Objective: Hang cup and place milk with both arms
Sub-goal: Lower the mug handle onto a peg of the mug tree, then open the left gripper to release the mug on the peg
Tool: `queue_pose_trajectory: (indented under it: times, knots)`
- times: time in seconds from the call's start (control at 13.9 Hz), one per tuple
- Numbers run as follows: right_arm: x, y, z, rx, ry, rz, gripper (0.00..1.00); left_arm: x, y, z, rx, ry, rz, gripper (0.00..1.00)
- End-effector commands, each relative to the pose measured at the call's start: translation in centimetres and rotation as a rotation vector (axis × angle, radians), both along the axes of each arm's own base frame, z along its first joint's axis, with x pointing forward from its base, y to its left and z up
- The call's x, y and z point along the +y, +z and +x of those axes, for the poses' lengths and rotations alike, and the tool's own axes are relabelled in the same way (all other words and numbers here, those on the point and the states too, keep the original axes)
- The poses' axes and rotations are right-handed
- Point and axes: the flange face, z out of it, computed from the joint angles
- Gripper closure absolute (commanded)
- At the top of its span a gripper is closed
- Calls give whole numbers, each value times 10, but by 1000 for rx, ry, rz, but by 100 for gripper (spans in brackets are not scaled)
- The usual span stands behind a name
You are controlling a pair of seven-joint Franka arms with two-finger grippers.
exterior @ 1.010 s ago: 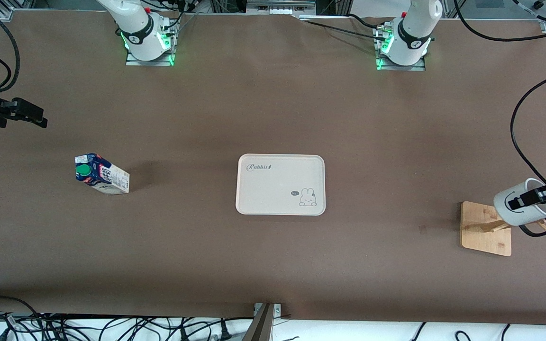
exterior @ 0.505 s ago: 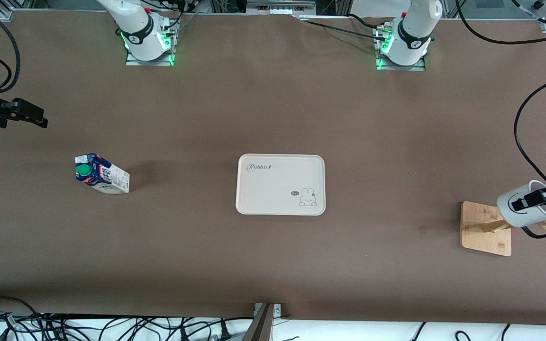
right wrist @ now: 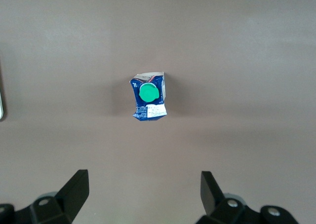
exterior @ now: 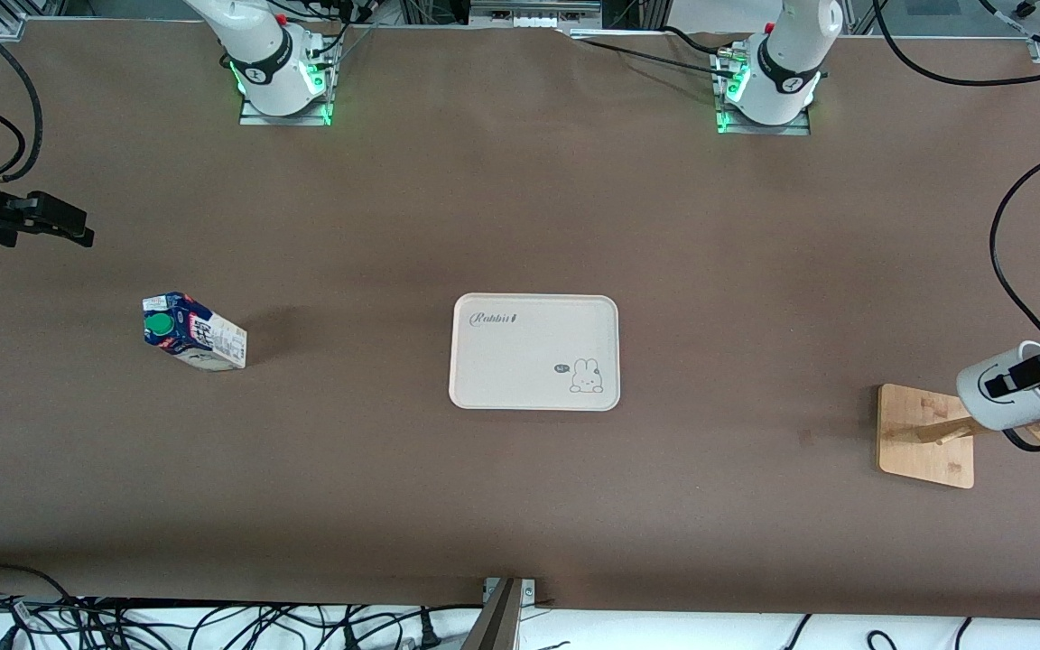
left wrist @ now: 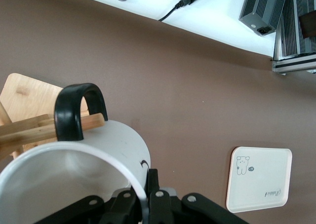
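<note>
- Shifted since a second ago: cup [exterior: 1015,395] carried toward the left arm's end of the table and slightly up the front view, now above the outer prongs of the wooden rack [exterior: 926,435].
- Left gripper [exterior: 1039,372] pinching the cup's rim — one finger inside the mouth, one outside, as seen in the left wrist view [left wrist: 148,199].
- Black handle [left wrist: 79,108] now looped over a wooden peg [left wrist: 49,129] in the wrist view; judged as the hanging step close to done, cup not yet let go.
- Cup lying on its side, long axis roughly level, mouth facing the left arm's end of the table, base toward the tray [exterior: 533,352], handle low and toward the front camera.
- Hardly moved at all: right gripper [exterior: 60,226], fingers spread wide and empty, hovering over bare table toward the right arm's end, a little farther up the front view than the milk.
- Milk [exterior: 193,332] unchanged — standing on the table well apart from the tray, green cap [right wrist: 148,92] up, centred between the spread fingers in the right wrist view.
- Milk's long axis upright, so its placing on the tray not yet begun.
</note>
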Motion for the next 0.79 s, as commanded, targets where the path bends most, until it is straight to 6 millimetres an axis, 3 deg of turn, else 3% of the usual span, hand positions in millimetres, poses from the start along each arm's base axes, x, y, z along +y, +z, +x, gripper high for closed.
queue_pose_trajectory:
  times: [0.0, 0.22, 0.29, 0.36, 0.43, 0.51, 0.72]
  knots:
    - [0, 4, 1, -7, -12, -1, 0, 11, -8, -1, -57, -111, -4, 100]
    - [0, 4, -1, -1, -12, -1, 0, 16, -9, -2, -68, -137, 5, 100]
    - [-2, 4, 0, -1, -15, -1, 0, 17, -9, -3, -63, -138, 2, 84]
    - [-3, 4, 0, -4, -17, 0, 0, 17, -7, -4, -62, -137, 0, 61]
    - [-3, 4, 0, -4, -16, -1, 0, 16, -6, -6, -57, -142, -7, 25]
    - [-3, 4, 0, -2, -17, -1, 0, 14, -7, -8, -42, -153, -15, 0]
    - [-3, 4, -1, 2, -17, -1, 0, 10, 11, -12, -49, -151, -7, 0]
